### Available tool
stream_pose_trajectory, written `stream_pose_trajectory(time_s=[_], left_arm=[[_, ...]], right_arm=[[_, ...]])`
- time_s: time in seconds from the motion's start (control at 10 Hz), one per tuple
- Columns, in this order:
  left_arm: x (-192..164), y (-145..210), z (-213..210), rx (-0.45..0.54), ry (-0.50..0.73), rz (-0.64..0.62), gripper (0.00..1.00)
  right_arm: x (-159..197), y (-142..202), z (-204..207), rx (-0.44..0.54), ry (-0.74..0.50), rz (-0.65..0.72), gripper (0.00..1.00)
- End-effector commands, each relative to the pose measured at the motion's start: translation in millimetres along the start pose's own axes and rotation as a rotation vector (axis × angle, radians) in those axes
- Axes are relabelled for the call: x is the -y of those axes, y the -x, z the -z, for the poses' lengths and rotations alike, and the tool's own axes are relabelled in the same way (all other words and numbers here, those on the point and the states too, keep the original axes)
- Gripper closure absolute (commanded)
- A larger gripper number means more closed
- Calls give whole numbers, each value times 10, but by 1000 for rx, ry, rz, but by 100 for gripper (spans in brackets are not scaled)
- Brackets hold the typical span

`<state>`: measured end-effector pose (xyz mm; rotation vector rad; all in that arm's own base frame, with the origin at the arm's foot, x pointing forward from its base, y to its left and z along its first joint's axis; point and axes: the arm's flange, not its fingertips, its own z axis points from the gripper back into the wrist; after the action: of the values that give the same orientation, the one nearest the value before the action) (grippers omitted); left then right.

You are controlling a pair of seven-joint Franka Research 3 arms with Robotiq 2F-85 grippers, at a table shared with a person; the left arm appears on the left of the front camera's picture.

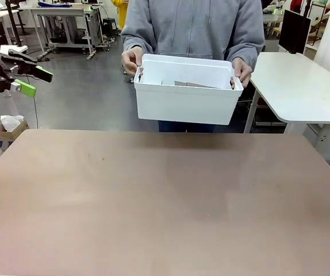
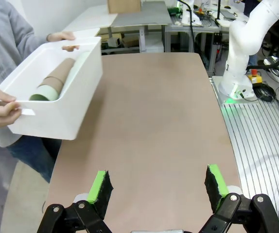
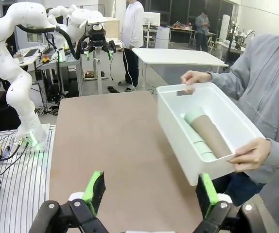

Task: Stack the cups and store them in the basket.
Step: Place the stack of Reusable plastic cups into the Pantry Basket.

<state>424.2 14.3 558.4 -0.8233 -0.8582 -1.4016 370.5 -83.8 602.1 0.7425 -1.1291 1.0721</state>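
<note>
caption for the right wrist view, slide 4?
Person holds white basket with stacked cups lying inside; open right tool over table.

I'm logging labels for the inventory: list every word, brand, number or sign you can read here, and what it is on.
No text can be read in any view.
Basket: plain white, no print visible.
Cups lying stacked in the basket: plain tan and mint, no markings.
Table: bare surface, no labels.
Background benches and equipment: any print there is too small and blurred to read.

Grey floor (image 1: 90, 98), white desk (image 1: 303, 86) right, prob. lab workbenches (image 1: 67, 23) behind.
</note>
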Motion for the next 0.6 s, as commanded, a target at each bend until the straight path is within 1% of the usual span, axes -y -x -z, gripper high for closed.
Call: stream_pose_trajectory(time_s=[0.0, 0.5], left_arm=[[17, -7, -7, -6, 7, 4, 0], [17, -7, -7, -6, 7, 4, 0]], right_arm=[[0, -29, -1, 18, -3, -13, 0], [0, -29, -1, 18, -3, -13, 0]])
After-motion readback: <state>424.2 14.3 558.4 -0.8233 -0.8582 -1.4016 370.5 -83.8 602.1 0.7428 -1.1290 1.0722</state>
